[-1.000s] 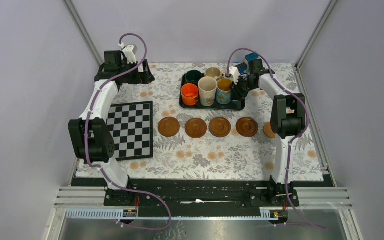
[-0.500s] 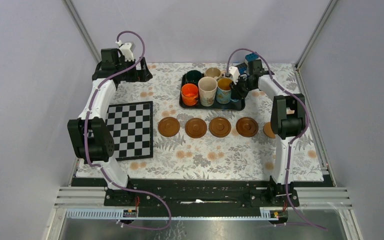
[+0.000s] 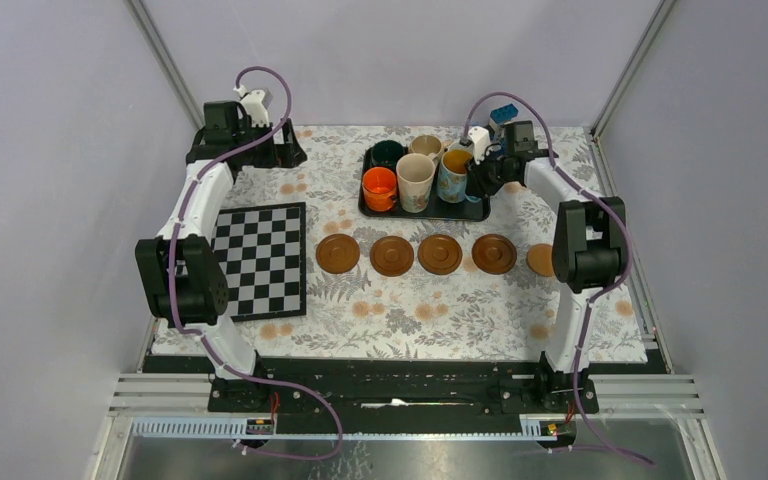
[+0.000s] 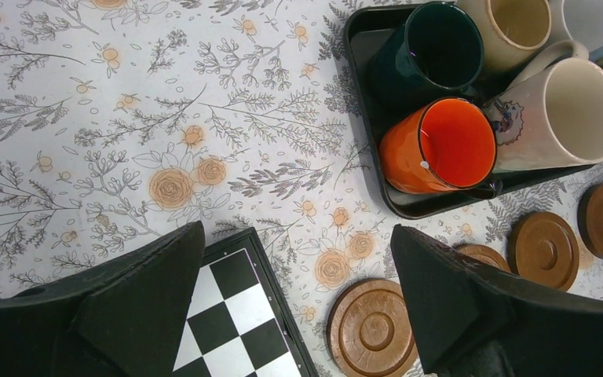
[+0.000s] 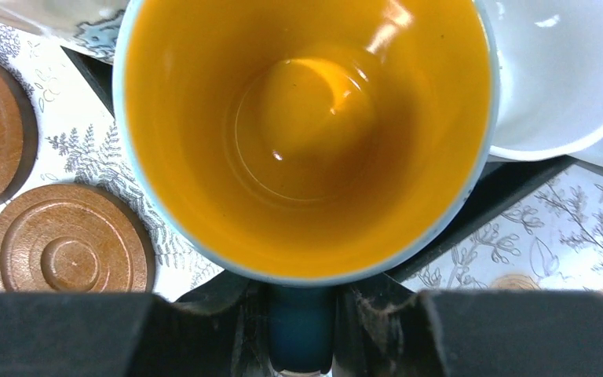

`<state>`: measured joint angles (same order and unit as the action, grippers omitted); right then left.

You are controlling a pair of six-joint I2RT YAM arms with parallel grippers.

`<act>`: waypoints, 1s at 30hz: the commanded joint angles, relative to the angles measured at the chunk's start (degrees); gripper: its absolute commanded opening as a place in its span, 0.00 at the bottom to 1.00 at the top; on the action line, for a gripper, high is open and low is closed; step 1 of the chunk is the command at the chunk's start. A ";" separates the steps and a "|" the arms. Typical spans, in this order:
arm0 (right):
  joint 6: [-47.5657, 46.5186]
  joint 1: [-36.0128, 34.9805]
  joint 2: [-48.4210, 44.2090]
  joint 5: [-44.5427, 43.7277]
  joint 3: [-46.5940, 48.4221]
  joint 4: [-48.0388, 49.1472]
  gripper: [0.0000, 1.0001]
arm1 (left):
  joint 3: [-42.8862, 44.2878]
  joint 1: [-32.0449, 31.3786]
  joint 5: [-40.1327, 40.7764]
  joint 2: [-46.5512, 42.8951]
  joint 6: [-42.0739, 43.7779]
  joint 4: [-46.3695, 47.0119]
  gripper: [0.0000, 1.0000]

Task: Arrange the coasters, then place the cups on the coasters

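Several brown coasters (image 3: 440, 254) lie in a row across the middle of the table. Several cups stand in the black tray (image 3: 476, 211) behind them: orange (image 3: 379, 188), tall cream (image 3: 415, 182), dark green (image 3: 388, 155) and beige (image 3: 426, 147). My right gripper (image 3: 477, 176) is shut on the handle (image 5: 302, 326) of the blue cup (image 5: 306, 133) with the yellow inside, at the tray's right end. A white cup (image 5: 557, 78) sits just beside it. My left gripper (image 3: 290, 152) hangs open over the back left of the table, holding nothing.
A black-and-white chessboard (image 3: 261, 258) lies left of the coaster row. In the left wrist view it (image 4: 243, 314) shows under the gripper (image 4: 298, 263), with the leftmost coaster (image 4: 373, 326) just right of it. Enclosure walls stand close on both sides.
My right jaws closed on the blue cup's handle, and the cup shifted slightly back and right. The right elbow swung right, uncovering the fifth coaster. The left arm barely moved.
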<state>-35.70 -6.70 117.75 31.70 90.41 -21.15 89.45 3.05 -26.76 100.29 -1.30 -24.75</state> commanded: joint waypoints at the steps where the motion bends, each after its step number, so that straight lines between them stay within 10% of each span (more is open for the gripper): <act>1: 2.35 0.54 -8.89 1.39 0.85 4.57 0.00 | -0.49 0.77 -0.43 -4.34 0.29 3.99 0.99; 14: 4.81 -3.32 -25.22 -1.28 -9.74 -5.90 0.00 | -1.76 3.28 0.83 -6.89 -4.81 4.27 0.99; 30: 21.46 -32.24 -25.82 -20.55 -14.69 12.31 0.00 | -6.19 6.84 5.36 -13.96 -8.22 3.71 0.99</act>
<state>-20.25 -35.09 90.26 18.72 70.57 -20.69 83.74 8.99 -23.86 90.37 -7.38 -23.03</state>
